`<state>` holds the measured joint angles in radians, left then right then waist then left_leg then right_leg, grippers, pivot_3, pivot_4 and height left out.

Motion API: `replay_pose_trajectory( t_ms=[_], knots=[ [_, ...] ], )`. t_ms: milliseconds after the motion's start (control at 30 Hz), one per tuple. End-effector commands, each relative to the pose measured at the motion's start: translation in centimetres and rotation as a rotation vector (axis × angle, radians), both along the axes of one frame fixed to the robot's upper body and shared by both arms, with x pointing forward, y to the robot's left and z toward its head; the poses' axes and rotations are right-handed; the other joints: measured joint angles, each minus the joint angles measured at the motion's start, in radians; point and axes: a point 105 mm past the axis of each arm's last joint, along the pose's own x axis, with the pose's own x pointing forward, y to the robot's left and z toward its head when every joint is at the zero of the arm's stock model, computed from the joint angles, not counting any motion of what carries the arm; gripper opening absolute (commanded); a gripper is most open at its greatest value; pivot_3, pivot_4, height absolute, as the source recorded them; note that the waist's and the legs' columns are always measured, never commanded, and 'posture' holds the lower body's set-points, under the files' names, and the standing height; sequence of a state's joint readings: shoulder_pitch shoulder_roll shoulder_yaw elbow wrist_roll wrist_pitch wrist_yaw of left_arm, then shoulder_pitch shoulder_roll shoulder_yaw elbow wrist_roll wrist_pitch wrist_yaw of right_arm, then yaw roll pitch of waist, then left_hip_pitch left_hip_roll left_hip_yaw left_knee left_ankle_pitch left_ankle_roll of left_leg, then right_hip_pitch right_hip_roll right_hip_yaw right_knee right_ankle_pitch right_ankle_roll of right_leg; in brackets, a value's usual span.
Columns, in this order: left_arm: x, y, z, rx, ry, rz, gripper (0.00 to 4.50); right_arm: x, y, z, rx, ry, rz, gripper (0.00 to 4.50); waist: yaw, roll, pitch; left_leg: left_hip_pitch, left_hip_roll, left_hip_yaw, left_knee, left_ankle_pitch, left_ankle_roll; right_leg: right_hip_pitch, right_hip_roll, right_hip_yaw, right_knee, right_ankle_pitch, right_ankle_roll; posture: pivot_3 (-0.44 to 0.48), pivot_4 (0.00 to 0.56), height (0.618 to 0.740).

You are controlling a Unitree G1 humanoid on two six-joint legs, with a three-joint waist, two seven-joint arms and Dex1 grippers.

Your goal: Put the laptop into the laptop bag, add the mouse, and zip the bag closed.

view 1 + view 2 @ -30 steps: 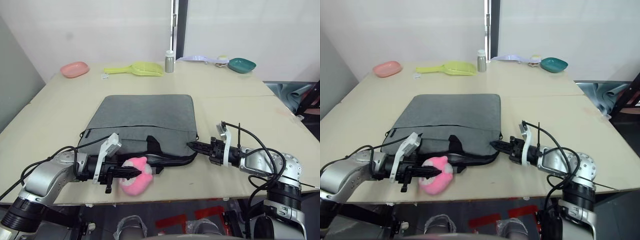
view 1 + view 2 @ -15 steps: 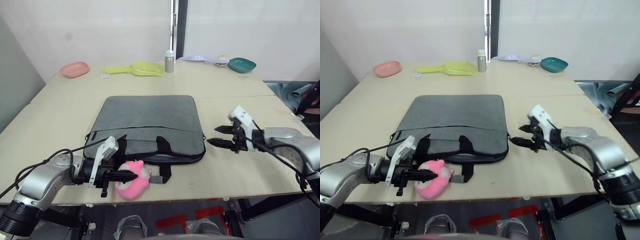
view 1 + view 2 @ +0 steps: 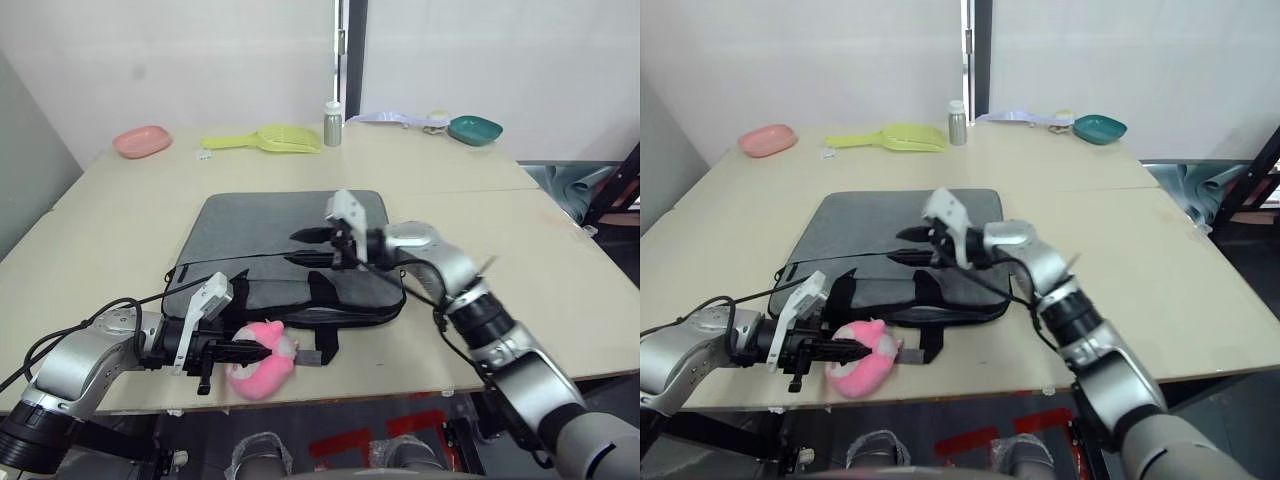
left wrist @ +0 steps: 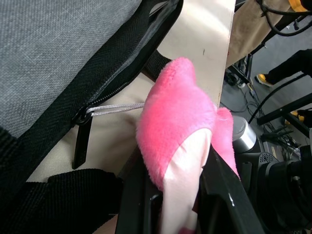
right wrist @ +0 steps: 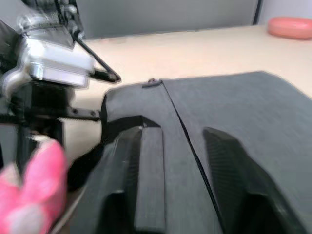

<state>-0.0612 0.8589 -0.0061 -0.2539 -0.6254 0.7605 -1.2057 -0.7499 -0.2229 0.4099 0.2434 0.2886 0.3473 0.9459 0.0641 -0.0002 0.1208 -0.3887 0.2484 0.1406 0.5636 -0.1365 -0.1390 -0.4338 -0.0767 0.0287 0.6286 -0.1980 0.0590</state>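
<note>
Here our left gripper [image 3: 262,349] pinches a pink plush toy [image 3: 258,362] at the bench's near edge, its two fingers pressed against the toy's sides, just in front of the laptop bag's [image 3: 280,232] black strap handles [image 3: 318,310]. Our right gripper [image 3: 305,247] hovers over the middle of the bag with fingers spread apart, gripping nothing. The grey bag lies flat at the centre of the bench [image 3: 470,215]. Along the far edge we see a pink dish [image 3: 141,141], a yellow scoop [image 3: 268,139], a small bottle [image 3: 332,123] and a teal bowl [image 3: 475,129].
</note>
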Motion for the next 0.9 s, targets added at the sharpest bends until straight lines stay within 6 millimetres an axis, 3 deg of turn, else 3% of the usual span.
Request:
replay_pose_trajectory(
  t_ms=[33,100,233,433,633,700,800,900],
  knots=[
    [-0.5,-0.8,1.1,-0.004,-0.031,-0.048,0.01,0.5,0.4,-2.9,-0.135,-0.045,0.014,0.58,0.002,0.000,0.000,-0.002,0.000,-0.001,0.000,0.000,0.000,0.000,0.000,-0.001,-0.001,0.000,0.000,0.000,0.150,0.740],
    [-0.7,-0.9,1.1,-0.006,-0.030,-0.059,0.01,0.5,0.5,-4.3,-0.185,-0.025,0.016,0.04,-0.001,0.000,0.000,-0.002,0.000,-0.002,0.000,0.000,0.000,0.000,0.000,-0.002,-0.001,0.000,-0.001,0.000,0.150,0.740],
    [-0.4,-2.0,1.1,-0.032,-0.030,-0.066,0.01,0.8,0.8,-5.4,-0.208,-0.019,0.006,0.04,-0.012,0.000,0.000,0.001,0.000,-0.002,0.000,0.000,0.000,0.001,0.000,-0.002,0.002,-0.001,-0.002,0.000,0.150,0.740],
    [0.2,-5.4,0.9,-0.127,-0.005,-0.077,0.01,0.9,1.5,-5.8,-0.171,0.015,-0.015,0.04,-0.016,0.000,0.000,0.005,0.000,-0.002,0.004,0.000,0.000,0.004,0.000,0.000,0.006,0.000,-0.002,0.000,0.150,0.740],
    [0.3,-7.1,0.7,-0.178,0.028,-0.081,0.01,1.2,1.3,-5.8,-0.167,0.023,-0.034,0.04,-0.021,0.000,0.000,0.005,0.000,-0.002,0.006,0.000,0.000,0.003,0.000,0.000,0.007,0.000,-0.002,0.000,0.150,0.740],
    [0.5,-7.1,0.5,-0.187,0.025,-0.054,1.03,1.4,1.1,-5.9,-0.170,0.025,-0.044,0.00,-0.020,0.000,0.000,0.005,0.000,-0.002,0.006,0.000,0.000,0.004,0.000,0.000,0.007,0.000,-0.002,0.000,0.150,0.740],
    [0.9,-6.7,0.2,-0.185,0.026,-0.013,2.10,1.6,1.0,-6.0,-0.168,0.030,-0.053,0.00,-0.020,0.000,0.000,0.005,0.000,-0.003,0.006,0.000,0.000,0.004,0.000,0.000,0.007,0.000,-0.002,0.000,0.150,0.740],
    [0.5,-5.0,0.5,-0.175,0.053,0.028,3.16,1.7,0.8,-5.8,-0.159,0.034,-0.061,0.00,-0.022,0.000,0.000,0.005,0.000,-0.003,0.006,0.000,0.000,0.003,0.000,0.000,0.008,0.000,-0.002,0.000,0.150,0.740]
  ],
)
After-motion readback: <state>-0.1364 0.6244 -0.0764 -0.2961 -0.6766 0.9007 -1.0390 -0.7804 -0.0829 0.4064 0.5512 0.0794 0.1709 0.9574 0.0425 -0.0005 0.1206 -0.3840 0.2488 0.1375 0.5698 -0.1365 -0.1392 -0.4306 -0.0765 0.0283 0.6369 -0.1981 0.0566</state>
